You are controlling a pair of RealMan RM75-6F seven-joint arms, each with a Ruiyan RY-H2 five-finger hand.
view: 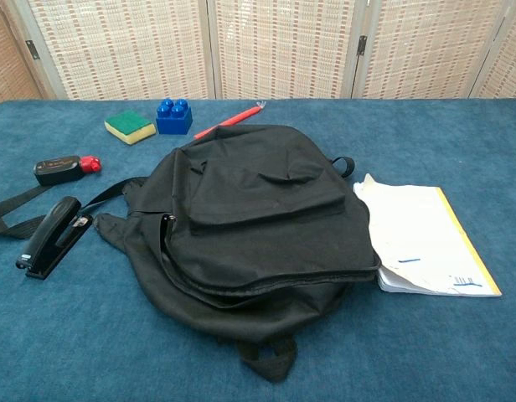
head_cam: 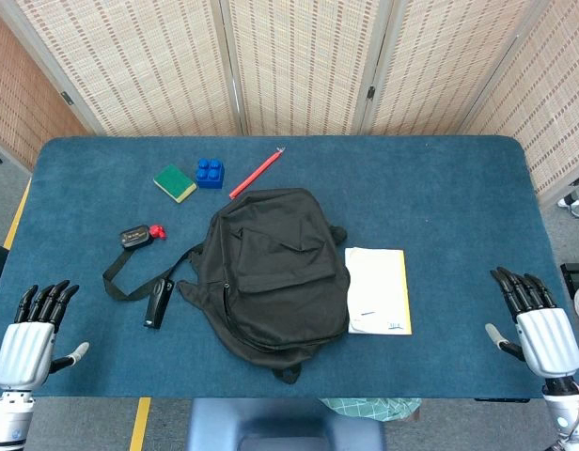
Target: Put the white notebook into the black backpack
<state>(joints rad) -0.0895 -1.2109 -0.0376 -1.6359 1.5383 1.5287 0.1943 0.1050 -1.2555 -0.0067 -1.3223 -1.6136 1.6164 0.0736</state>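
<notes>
Backpack (head_cam: 271,272) in black fabric is lying flat at the middle of the blue table (head_cam: 440,178), its strap (head_cam: 130,277) trailing off toward the robot's left. White notebook (head_cam: 378,289), with a yellow strip along its outer edge, is resting on the table just beside the backpack on the robot's right, its near corner touching or slightly tucked under the bag's side in the chest view. Both hands are hovering at the near edge of the table, well apart from everything: the left hand (head_cam: 31,340) is holding nothing with its fingers extended and apart, and the right hand (head_cam: 539,329) is likewise holding nothing with fingers spread. A black stapler (head_cam: 159,303) is sitting beside the strap. Farther back, a small black device (head_cam: 134,237) with a red piece (head_cam: 157,230) at its end is lying near the strap's far part. Along the far side, a green-and-yellow sponge (head_cam: 175,182), a blue building block (head_cam: 210,173) and a red pen (head_cam: 256,174) are lying near one another.
</notes>
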